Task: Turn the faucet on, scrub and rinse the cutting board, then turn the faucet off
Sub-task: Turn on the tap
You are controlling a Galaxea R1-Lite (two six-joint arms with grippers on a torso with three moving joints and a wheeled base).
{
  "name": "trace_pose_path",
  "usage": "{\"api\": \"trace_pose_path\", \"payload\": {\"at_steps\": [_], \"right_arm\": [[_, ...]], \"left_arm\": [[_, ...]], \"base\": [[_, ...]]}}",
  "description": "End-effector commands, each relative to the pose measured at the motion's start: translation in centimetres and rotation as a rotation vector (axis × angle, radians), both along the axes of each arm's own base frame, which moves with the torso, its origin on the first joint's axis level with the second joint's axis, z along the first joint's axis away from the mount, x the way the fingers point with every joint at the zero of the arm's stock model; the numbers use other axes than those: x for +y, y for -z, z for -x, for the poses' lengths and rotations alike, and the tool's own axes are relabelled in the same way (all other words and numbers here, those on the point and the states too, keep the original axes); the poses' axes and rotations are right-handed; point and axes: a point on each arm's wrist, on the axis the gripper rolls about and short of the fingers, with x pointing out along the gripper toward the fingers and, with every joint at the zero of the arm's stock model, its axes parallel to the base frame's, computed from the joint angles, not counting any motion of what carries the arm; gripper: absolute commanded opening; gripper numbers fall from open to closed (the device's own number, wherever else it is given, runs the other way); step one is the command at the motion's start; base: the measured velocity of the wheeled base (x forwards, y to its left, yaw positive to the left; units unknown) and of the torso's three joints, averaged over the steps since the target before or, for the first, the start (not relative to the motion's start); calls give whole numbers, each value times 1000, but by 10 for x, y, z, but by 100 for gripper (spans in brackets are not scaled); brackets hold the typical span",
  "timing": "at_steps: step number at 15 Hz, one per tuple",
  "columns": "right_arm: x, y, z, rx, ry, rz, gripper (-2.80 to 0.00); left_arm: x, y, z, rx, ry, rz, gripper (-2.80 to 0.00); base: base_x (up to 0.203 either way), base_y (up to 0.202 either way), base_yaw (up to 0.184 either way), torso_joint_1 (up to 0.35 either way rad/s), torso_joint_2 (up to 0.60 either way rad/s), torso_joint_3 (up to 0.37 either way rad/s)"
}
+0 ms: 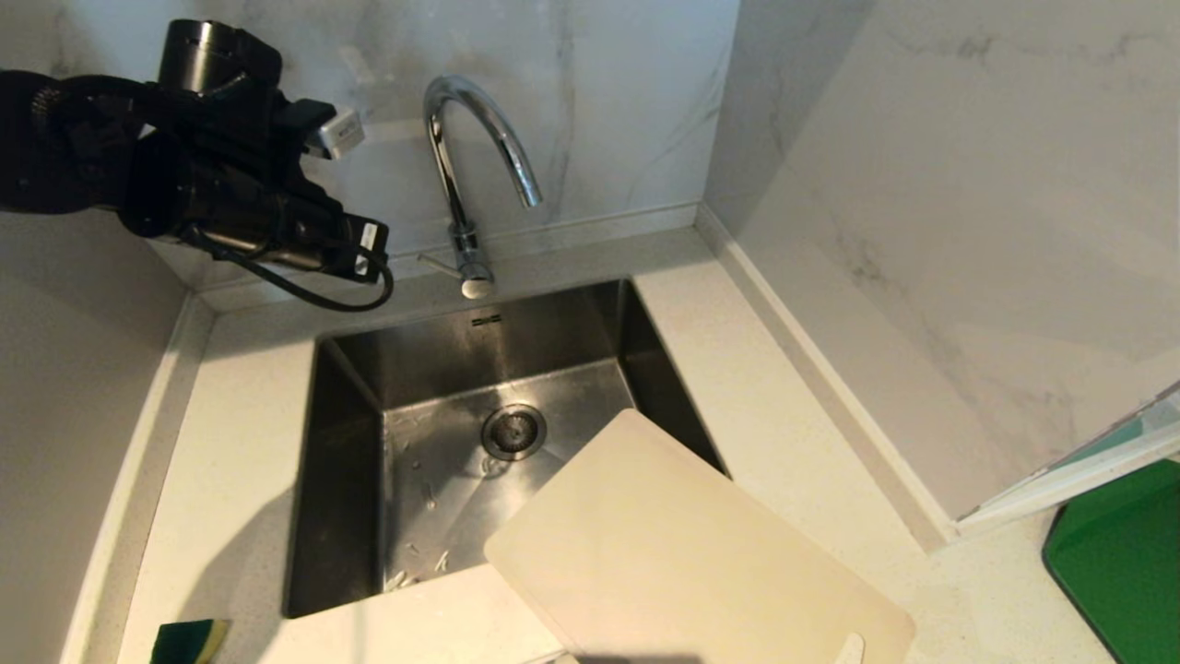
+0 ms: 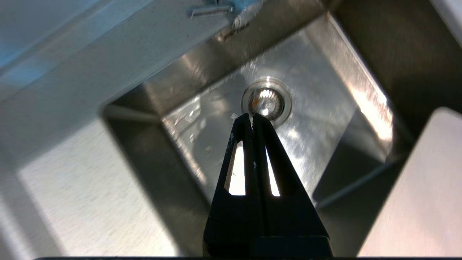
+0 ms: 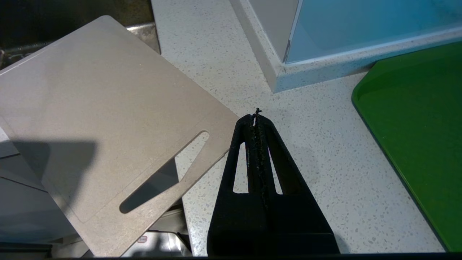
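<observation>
So nearest the robot you've got the cutting board [image 1: 691, 553], cream plastic, lying flat on the worktop [image 1: 793, 387] with one corner hanging out over the sink [image 1: 350, 480]. It looks dry and untouched, and its slot handle sits at the near end in the right wrist view. The right gripper [image 3: 257, 117] hangs over the speckled worktop just beside that handle end, clenched tight with nothing in it, apparently parked. There's a green-and-yellow sponge [image 1: 189, 641] at the near left edge and a dark green board [image 1: 1125, 563] off to the right, only the sponge needed for this job. Going further back, the sink is empty apart from a few scraps near the drain [image 1: 513, 432], and no water is running. At the far wall stands the faucet [image 1: 470, 166], and the left gripper [image 2: 252, 117] is up high to its left, pinched shut, holding and touching nothing, pointing down over the basin. My read: it's on step one, turning the tap on. The next move probably needs the closed tips brought in against the small side lever [image 1: 438, 263] to nudge it open.
</observation>
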Motion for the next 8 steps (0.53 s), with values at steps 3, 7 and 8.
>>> {"api": "trace_pose_path", "payload": {"at_steps": [3, 7, 8], "right_arm": [[0, 0, 0, 2, 0, -1, -280], [0, 0, 0, 2, 0, 0, -280], [0, 0, 0, 2, 0, 0, -280]], "left_arm": [[-14, 27, -36, -25, -41, 42, -280], [-21, 35, -56, -110, -99, 108, -280], [-21, 35, -61, -137, -112, 142, -280]], "base": [[0, 0, 0, 0, 0, 0], [0, 0, 0, 0, 0, 0], [0, 0, 0, 0, 0, 0]]}}
